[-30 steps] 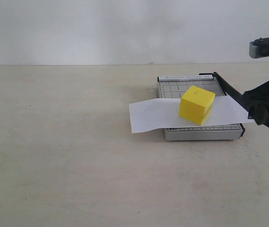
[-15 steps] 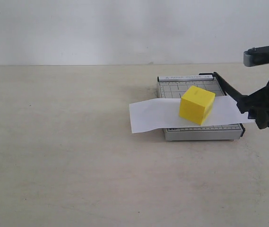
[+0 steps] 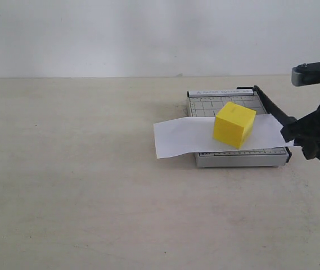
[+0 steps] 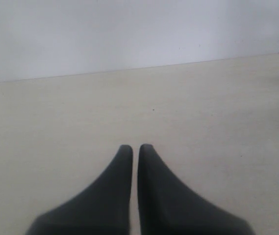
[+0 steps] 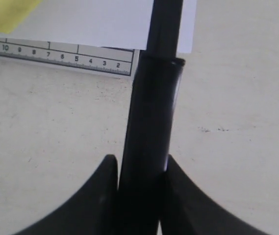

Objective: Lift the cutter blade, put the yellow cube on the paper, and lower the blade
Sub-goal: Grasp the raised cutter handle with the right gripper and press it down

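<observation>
Right end effector clamped on thick rounded handle of long thin black cutter blade; blade runs along right edge of small grey trimmer, over paper's right end. Bright yellow plastic cube sits on long white paper strip across trimmer, right of desk centre. Left end effector narrow, fingers almost touching, over desk.

Items I cannot fully see: right claw, cropped by the exterior view's edge; cutter blade, handle end buried in that claw; yellow cube, blurred corner only, right wrist view; trimmer label, unreadably small.
</observation>
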